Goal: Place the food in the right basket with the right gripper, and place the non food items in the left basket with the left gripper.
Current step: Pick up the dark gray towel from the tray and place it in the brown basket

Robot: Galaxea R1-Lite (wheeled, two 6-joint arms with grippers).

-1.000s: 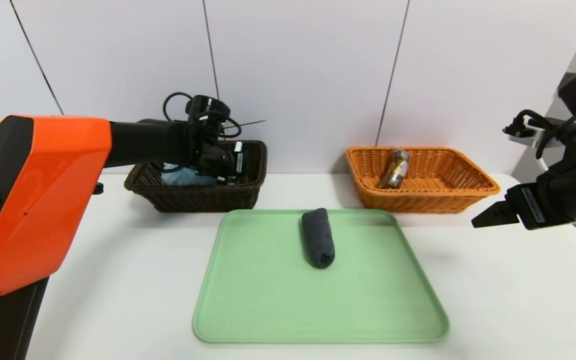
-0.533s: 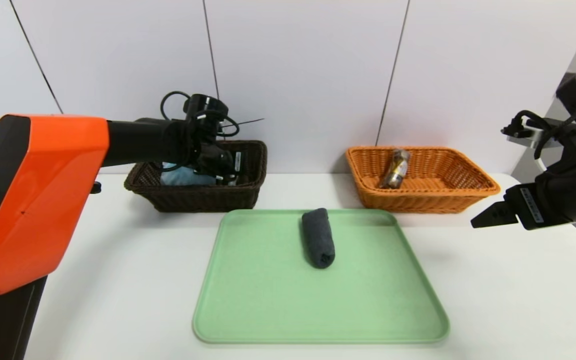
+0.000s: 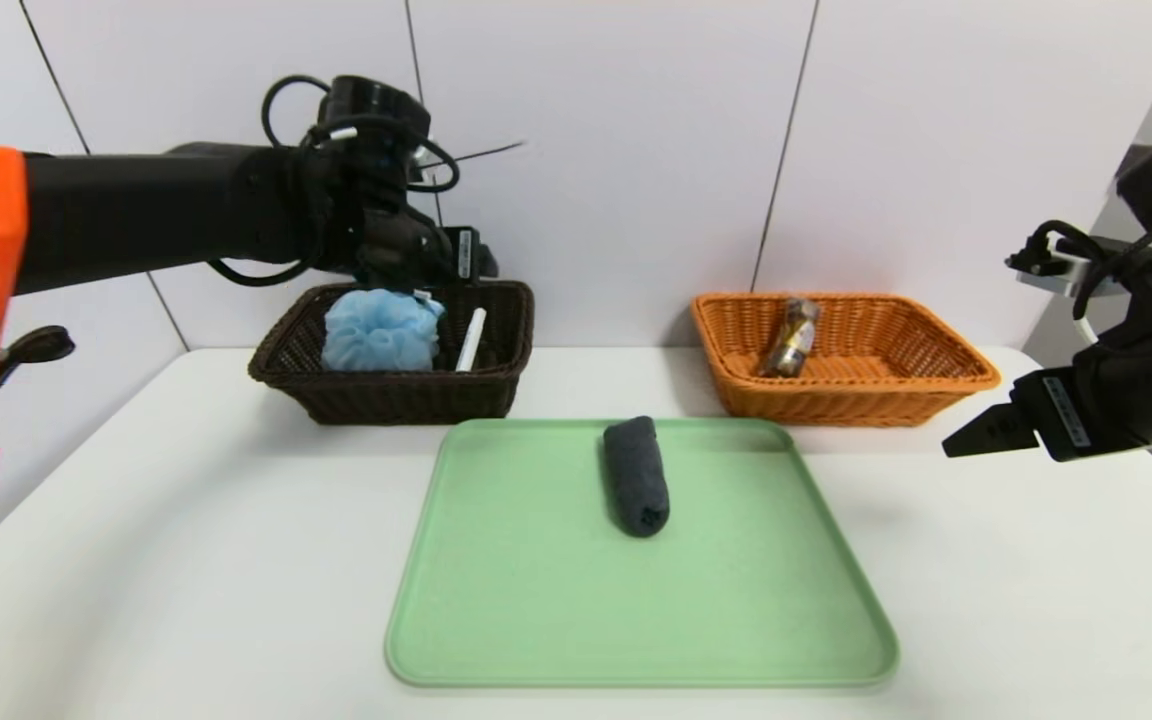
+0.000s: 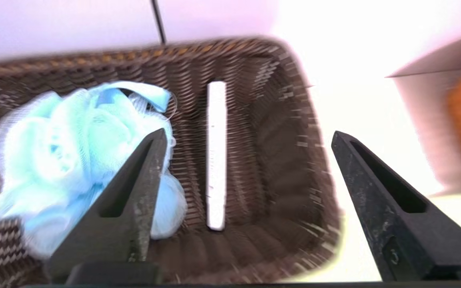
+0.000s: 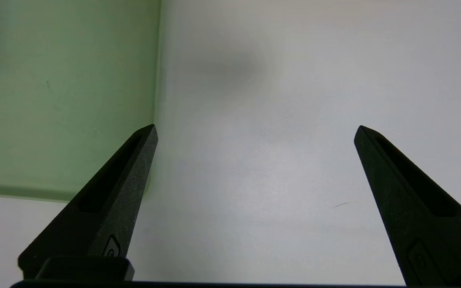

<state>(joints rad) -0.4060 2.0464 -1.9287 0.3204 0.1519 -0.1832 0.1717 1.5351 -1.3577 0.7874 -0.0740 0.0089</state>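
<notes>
1. Nearest, on the white worktop (image 3: 186,560), lies the green tray (image 3: 536,620). One thing is left on it: a dark rolled cloth (image 3: 635,476) at the tray's far middle, untouched. It looks like a non-food item, so I judge it belongs to the left side.

2. At the right edge, the right claw (image 5: 254,132) hangs over bare worktop just beside the tray's right rim, jaws spread wide with nothing between them. It looks idle.

3. Farther back on the right, the orange basket (image 3: 936,385) holds one wrapped food item (image 3: 791,338) leaning against its back wall. No other food shows on the tray, so the food half seems done.

4. Farther back on the left, the brown basket (image 3: 386,400) holds a light blue bath pouf (image 3: 376,332) and, beside it, a white stick-like item (image 4: 216,156) lying along the floor.

5. Above that basket hovers the left claw (image 4: 246,138), jaws parted and empty, clear of both items.

6. My reading: three things are sorted, and only the cloth remains.
</notes>
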